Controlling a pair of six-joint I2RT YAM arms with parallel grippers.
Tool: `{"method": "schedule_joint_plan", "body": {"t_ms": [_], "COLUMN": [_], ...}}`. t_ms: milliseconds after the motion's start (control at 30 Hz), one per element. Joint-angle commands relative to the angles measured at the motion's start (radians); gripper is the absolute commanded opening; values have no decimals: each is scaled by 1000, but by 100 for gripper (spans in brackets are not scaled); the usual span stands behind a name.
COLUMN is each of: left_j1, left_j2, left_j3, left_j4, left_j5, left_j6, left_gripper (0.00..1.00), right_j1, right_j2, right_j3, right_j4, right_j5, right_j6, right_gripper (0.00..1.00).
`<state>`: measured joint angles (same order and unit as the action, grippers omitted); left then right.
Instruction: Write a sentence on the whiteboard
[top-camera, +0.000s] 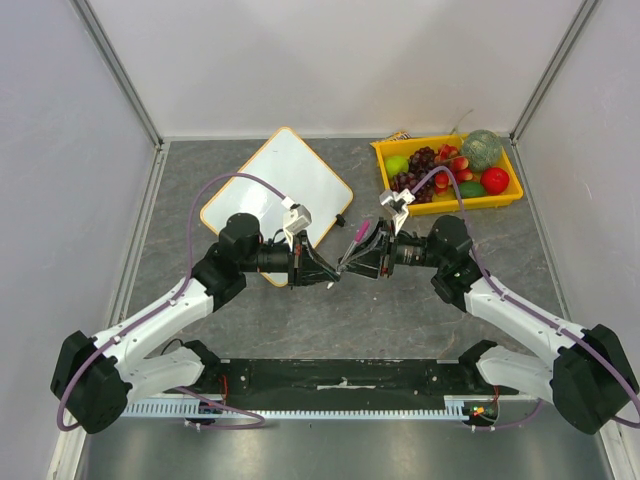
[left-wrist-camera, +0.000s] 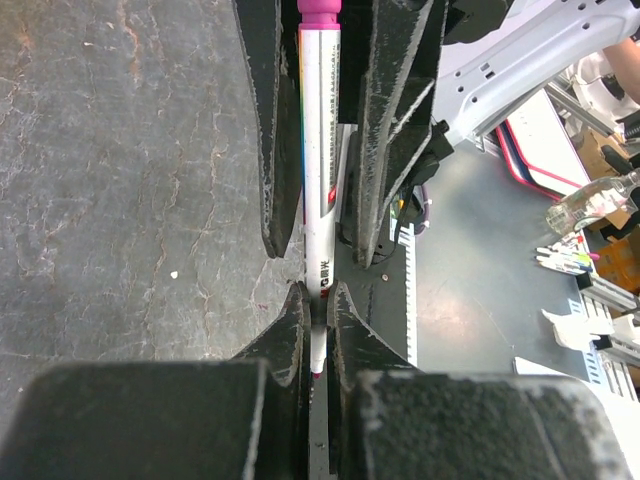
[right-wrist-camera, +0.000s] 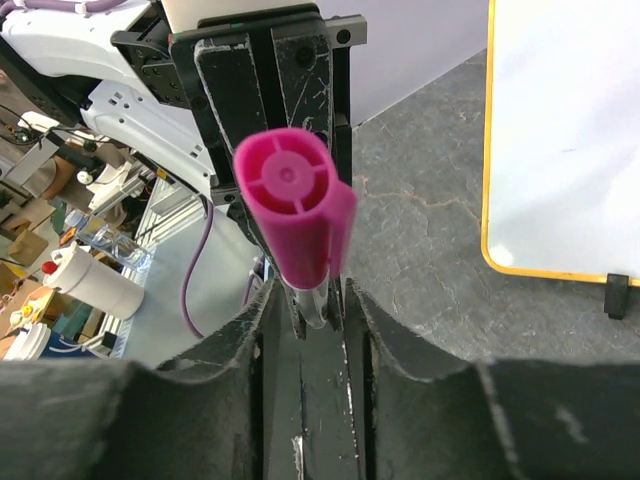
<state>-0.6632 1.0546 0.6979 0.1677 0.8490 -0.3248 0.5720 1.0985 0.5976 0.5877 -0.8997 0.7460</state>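
Observation:
The whiteboard (top-camera: 277, 190) lies flat at the back left, turned like a diamond, with an orange-yellow rim. Its corner shows in the right wrist view (right-wrist-camera: 560, 130). No sentence is in view on its white face. The two grippers meet over the table in front of it. A marker (top-camera: 353, 246) with a white barrel (left-wrist-camera: 320, 150) and a magenta cap (right-wrist-camera: 290, 200) runs between them. My left gripper (top-camera: 330, 278) (left-wrist-camera: 318, 292) is shut on the marker's thin tail end. My right gripper (top-camera: 352, 262) (right-wrist-camera: 310, 292) is closing round the barrel just below the cap, not yet tight on it.
A yellow tray (top-camera: 450, 205) with grapes, apples and other fruit stands at the back right. A small black clip (right-wrist-camera: 618, 295) sits on the board's near edge. Grey walls enclose the slate-coloured table on three sides.

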Motion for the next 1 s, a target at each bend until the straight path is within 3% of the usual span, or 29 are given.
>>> {"method": "schedule_joint_plan", "body": {"t_ms": [0,133,267,333,400,433,467,533,600,700,833,967], "left_j1": [-3,-3,-3,-3,-3,-3,-3,-3,-4,-3,-3,-4], "left_j2": [-13,-13,-12,-5,-10,-16,-40,-59,-80,-120,-139,-76], "left_j3": [5,3,-3,0,-1,-6,-46,-66,-98,-159,-215,-198], "left_j4": [18,12,9,1,-11,-14,-10,-20,-20,-4,9,-25], "left_j5": [42,47,47,44,22,-5,-106,-195,-279,-382,-504,-590], "left_j6": [0,6,10,9,10,10,-15,-40,-68,-131,-261,-296], "left_gripper": [2,2,2,2,13,30,70,80,85,100,100,96], "right_j1": [-3,-3,-3,-3,-3,-3,-4,-8,-17,-53,-156,-221], "right_j2": [3,-3,-8,-5,-9,-12,-26,-41,-69,-112,-126,-111], "right_j3": [39,39,31,31,25,25,50,71,73,56,27,13], "right_j4": [-6,-6,7,17,12,-11,-160,-268,-324,-376,-384,-378], "right_j5": [-15,5,19,15,25,45,126,209,286,381,368,318], "right_j6": [-25,-20,-16,-10,-14,-29,-116,-180,-212,-228,-192,-185], "right_gripper": [31,20,0,0,0,0,0,0,0,0,0,0]}}
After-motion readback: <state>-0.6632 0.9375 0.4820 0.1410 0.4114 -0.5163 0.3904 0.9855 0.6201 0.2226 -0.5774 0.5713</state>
